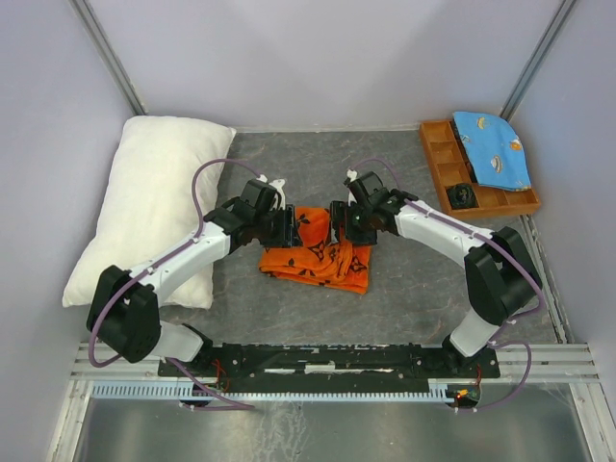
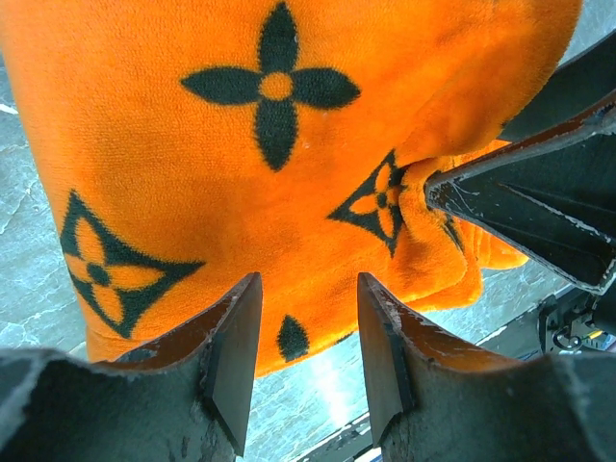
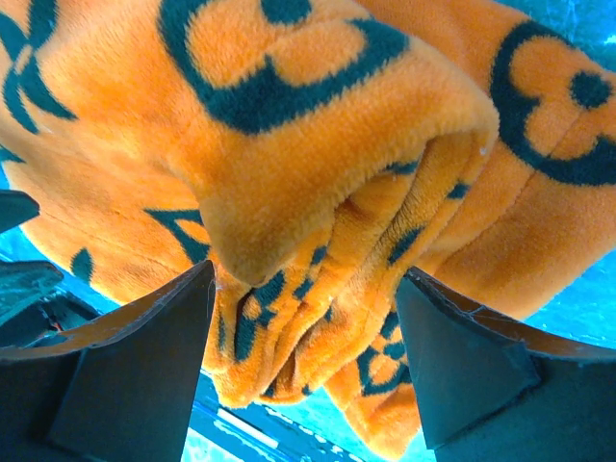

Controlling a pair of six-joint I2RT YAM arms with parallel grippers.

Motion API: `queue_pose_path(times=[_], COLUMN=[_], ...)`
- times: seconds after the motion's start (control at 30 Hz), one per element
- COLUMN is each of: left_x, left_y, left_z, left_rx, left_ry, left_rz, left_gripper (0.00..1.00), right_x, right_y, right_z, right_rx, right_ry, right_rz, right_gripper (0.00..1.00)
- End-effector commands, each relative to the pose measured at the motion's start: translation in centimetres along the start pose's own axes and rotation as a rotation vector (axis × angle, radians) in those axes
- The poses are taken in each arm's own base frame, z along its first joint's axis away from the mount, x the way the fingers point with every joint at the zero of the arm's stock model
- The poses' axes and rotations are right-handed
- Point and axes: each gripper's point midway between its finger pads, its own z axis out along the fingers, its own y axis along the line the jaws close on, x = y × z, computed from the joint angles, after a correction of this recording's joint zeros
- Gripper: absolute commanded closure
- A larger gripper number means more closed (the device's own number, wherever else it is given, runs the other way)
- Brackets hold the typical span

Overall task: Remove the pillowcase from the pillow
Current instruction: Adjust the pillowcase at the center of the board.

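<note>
The orange pillowcase (image 1: 318,255) with black motifs lies bunched on the grey table between both grippers, off the pillow. The white pillow (image 1: 154,202) lies bare along the left wall. At the pillowcase's left edge my left gripper (image 1: 287,226) stands open; in the left wrist view the fabric (image 2: 241,173) lies just past its fingertips (image 2: 236,356), with table showing in the gap. My right gripper (image 1: 339,223) is at the cloth's upper right edge. In the right wrist view it is open, its jaws (image 3: 306,318) straddling a thick fold of pillowcase (image 3: 318,144) without pinching it.
A wooden tray (image 1: 438,159) stands at the back right, with a light-blue patterned cloth (image 1: 493,149) over it and a small black object (image 1: 464,195) in one compartment. Grey walls close three sides. A metal rail (image 1: 327,371) carries the arm bases at the near edge.
</note>
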Motion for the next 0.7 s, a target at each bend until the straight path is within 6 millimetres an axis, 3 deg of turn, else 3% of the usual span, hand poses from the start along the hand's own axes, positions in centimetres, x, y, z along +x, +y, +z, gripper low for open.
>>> queue_pose_path(times=[0.0, 0.17, 0.5, 0.57, 0.67], left_x=[-1.2, -1.3, -0.8, -0.8, -1.0], left_y=[-0.3, -0.1, 0.6, 0.6, 0.8], left_z=[-0.2, -0.3, -0.4, -0.5, -0.8], left_rx=[0.018, 0.018, 0.017, 0.018, 0.017], left_ry=[-0.025, -0.029, -0.023, -0.024, -0.035], left_rz=[0.058, 0.053, 0.036, 0.037, 0.036], left_gripper=[0.5, 0.5, 0.5, 0.5, 0.5], right_x=[-1.0, -0.6, -0.9, -1.0, -1.4], right_y=[0.6, 0.9, 2.4, 2.9, 3.9], right_z=[-1.6, 0.3, 0.6, 0.5, 0.3], right_rx=[0.007, -0.022, -0.056, -0.069, -0.102], right_ry=[-0.028, 0.0, -0.006, -0.009, -0.022], right_rz=[-0.039, 0.005, -0.017, -0.018, -0.028], right_gripper=[0.18, 0.18, 0.21, 0.25, 0.41])
